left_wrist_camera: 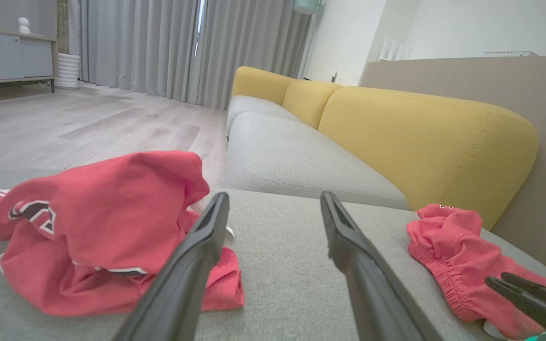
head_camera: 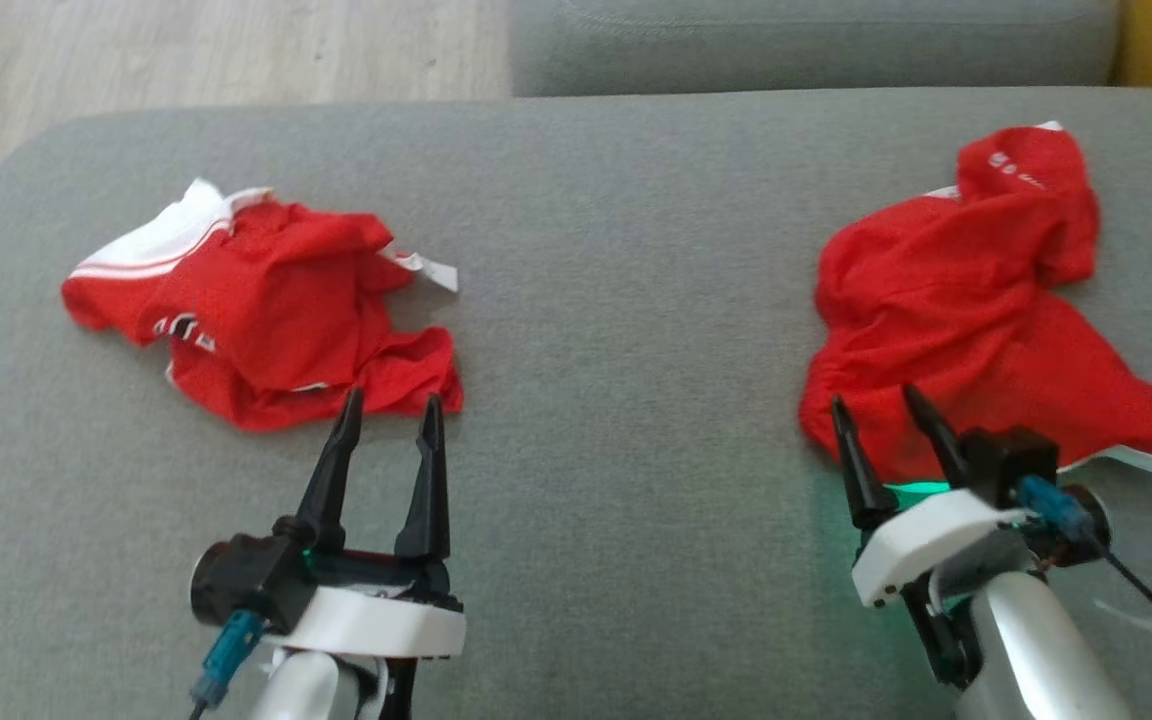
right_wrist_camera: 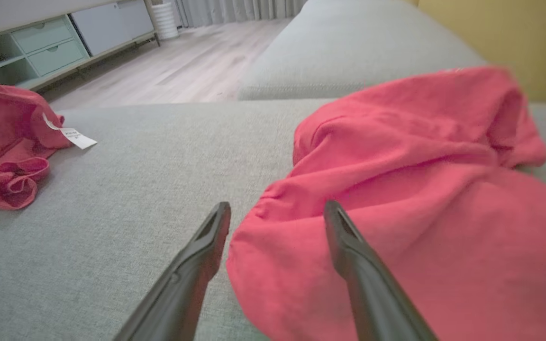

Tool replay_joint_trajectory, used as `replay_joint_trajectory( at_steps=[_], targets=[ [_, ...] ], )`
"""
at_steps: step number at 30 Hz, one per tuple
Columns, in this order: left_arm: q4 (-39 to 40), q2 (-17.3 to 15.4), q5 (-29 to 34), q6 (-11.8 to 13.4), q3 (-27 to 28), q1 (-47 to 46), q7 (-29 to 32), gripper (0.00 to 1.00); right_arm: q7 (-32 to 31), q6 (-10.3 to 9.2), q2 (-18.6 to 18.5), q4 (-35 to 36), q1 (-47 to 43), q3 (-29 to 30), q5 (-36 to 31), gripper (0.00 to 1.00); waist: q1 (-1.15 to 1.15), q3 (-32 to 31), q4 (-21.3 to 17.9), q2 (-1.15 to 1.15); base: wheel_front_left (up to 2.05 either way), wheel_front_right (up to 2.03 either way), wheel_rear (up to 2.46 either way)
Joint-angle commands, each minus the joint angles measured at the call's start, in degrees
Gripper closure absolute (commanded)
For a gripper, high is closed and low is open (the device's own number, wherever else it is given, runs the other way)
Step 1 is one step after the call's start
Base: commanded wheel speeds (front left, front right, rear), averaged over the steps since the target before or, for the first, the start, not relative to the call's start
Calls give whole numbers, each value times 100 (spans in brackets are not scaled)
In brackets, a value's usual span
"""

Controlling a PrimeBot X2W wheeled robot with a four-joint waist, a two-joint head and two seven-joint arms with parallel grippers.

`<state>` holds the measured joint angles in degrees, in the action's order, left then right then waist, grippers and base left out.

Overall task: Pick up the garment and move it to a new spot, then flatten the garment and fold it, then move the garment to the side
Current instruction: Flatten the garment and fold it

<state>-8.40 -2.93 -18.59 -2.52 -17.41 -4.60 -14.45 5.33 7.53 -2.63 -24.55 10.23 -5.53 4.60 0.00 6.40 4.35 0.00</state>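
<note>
head view: two crumpled red garments on a grey sofa seat (head_camera: 616,250), well apart. the left garment (head_camera: 266,310) has white stripes and a white label (head_camera: 431,268) sticking out, and its print is too small to read. the right garment (head_camera: 966,300) has white lettering up top, same deal. left fingers (head_camera: 429,430) are spread wide with nothing between them, tips right at the left garment's near edge. right fingers (head_camera: 921,420) are spread wide too, tips over the right garment's near edge and hiding a bit of it. can't tell if they touch the cloth. both arms get cut off by the bottom edge. pale wood floor (head_camera: 186,50) at top left.

left wrist view: left fingers wide apart, gripping nothing, left garment (left_wrist_camera: 102,227) partly behind one of them. the right garment (left_wrist_camera: 448,241) lies off to the right, partly behind the right fingers (left_wrist_camera: 529,293) and cut off at the corner. beyond: yellow backrest (left_wrist_camera: 420,142), grey curtains (left_wrist_camera: 159,47), a cabinet (left_wrist_camera: 7,57).

right wrist view: right fingers (right_wrist_camera: 216,227) wide open, holding nothing. one is over bare seat, the other over the right garment (right_wrist_camera: 420,189), which is blurry at its far end and runs off the right and bottom edges. the left garment (right_wrist_camera: 3,142) is cut off at the left edge.
</note>
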Motion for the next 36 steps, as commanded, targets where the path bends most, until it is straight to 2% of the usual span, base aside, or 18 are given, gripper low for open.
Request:
replay_joint_trajectory(
  at_steps=[1,11,13,16,22,26,28,33,34,35,36],
  targets=[
    [189,5,-11,5,109,-262,-55,0,-67,-4,-25,-2,278,-172,125,0,0,91,112,0,0,0,0],
    [172,5,-65,35,9,-325,-55,0,-512,-4,-25,-1465,937,-119,168,0,0,227,337,0,0,0,0],
    [164,5,-66,33,1,-333,-55,0,-471,-4,-25,-1663,1034,-128,185,100,0,220,353,0,0,0,0],
    [137,5,-57,35,0,-347,-55,0,-155,-4,-25,-1726,1175,-305,399,100,0,189,360,0,0,0,0],
    [112,5,-19,31,13,-302,-55,0,539,-4,-25,-1356,1387,-1291,1342,100,0,93,311,0,0,0,0],
    [97,5,-10,24,-13,-283,-55,0,682,-4,-25,-1100,1501,-1968,1728,100,0,34,303,0,0,0,0],
    [96,5,-10,25,-17,-279,-55,0,691,-4,-25,-1068,1520,-2118,1823,100,0,23,304,0,0,0,0],
    [113,5,-10,36,-30,-251,-55,0,599,-4,-25,-1178,1643,-2824,2080,100,0,4,329,0,0,0,0],
    [116,5,-11,38,-30,-246,-55,0,567,-4,-25,-1241,1672,-2959,2102,71,0,4,333,0,0,0,0],
    [119,5,-11,42,-28,-240,-55,0,536,-4,-25,-1336,1705,-3048,2099,0,0,5,334,0,0,0,0],
    [124,5,-12,46,-25,-235,-55,0,509,-4,-26,-1432,1745,-3127,2068,0,0,11,333,0,0,0,0]
  ],
)
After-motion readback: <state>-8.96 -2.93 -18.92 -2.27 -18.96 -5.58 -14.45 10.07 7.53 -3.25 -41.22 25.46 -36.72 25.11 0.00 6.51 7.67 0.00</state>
